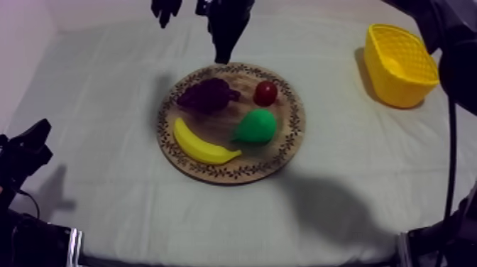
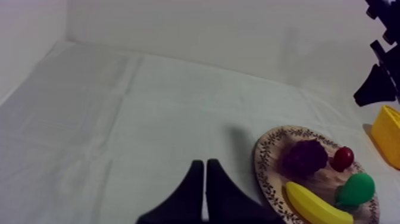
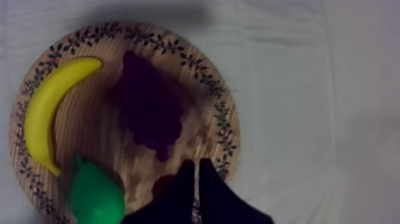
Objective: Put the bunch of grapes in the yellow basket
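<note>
Cloth-covered table [image 1: 92, 106]: grapes [image 3: 152, 110] on board [image 3: 89, 128], just ahead of right hand [image 3: 195, 163], pressed together.

board [image 1: 284, 153]: wood grain, printed rim | tablecloth [image 1: 106, 106]: matt cloth | small red fruit [image 1: 266, 93]: glossy

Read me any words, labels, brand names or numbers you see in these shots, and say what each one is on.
None: there is no readable text.
wooden board: the rim carries a leafy pattern, not letters.
yellow basket: plain lattice wall, no label.
bunch of grapes, banana, pear, small red fruit: no stickers or marks.
cloth: blank.
</note>
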Action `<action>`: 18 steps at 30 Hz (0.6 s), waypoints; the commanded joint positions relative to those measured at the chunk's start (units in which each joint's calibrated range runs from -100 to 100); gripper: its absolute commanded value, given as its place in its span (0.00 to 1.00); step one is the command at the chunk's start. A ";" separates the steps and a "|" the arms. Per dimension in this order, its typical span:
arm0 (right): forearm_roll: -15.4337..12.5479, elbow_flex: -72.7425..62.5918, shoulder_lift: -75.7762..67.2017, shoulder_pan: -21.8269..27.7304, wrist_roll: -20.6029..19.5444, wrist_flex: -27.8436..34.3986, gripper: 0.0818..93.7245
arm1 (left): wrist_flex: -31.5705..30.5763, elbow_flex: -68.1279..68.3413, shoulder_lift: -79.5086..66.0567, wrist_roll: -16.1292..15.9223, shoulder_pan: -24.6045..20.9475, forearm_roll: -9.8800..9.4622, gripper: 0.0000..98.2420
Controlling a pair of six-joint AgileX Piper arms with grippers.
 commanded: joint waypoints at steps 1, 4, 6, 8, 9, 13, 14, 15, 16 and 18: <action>-0.35 -0.70 0.65 -0.08 0.28 1.96 0.00 | -0.04 -0.03 0.00 -0.01 -0.03 0.02 0.00; -0.85 -1.78 1.73 -0.24 0.45 3.96 0.02 | -0.04 -0.03 0.00 -0.01 -0.03 0.02 0.00; -1.09 -2.53 2.40 -0.34 0.52 4.97 0.05 | -0.04 -0.03 0.00 -0.01 -0.03 0.02 0.00; -1.20 -3.16 3.00 -0.43 0.55 5.59 0.11 | -0.04 -0.03 0.00 -0.01 -0.03 0.02 0.00; -1.25 -3.40 3.23 -0.46 0.57 5.82 0.15 | -0.04 -0.03 0.00 -0.01 -0.03 0.02 0.00; -1.44 -3.94 3.81 -0.57 0.76 6.51 0.32 | -0.04 -0.03 0.00 -0.01 -0.03 0.02 0.00; -1.49 -4.08 3.88 -0.59 0.79 6.68 0.36 | -0.04 -0.03 0.00 -0.01 -0.03 0.02 0.00; -1.57 -4.24 3.92 -0.59 0.88 6.90 0.40 | -0.04 -0.03 0.00 -0.01 -0.03 0.02 0.00; -1.64 -4.39 3.95 -0.60 0.96 7.12 0.44 | -0.04 -0.03 0.00 -0.01 -0.03 0.02 0.00; -1.78 -4.80 3.99 -0.59 1.22 7.61 0.51 | -0.04 -0.03 0.00 -0.01 -0.03 0.02 0.00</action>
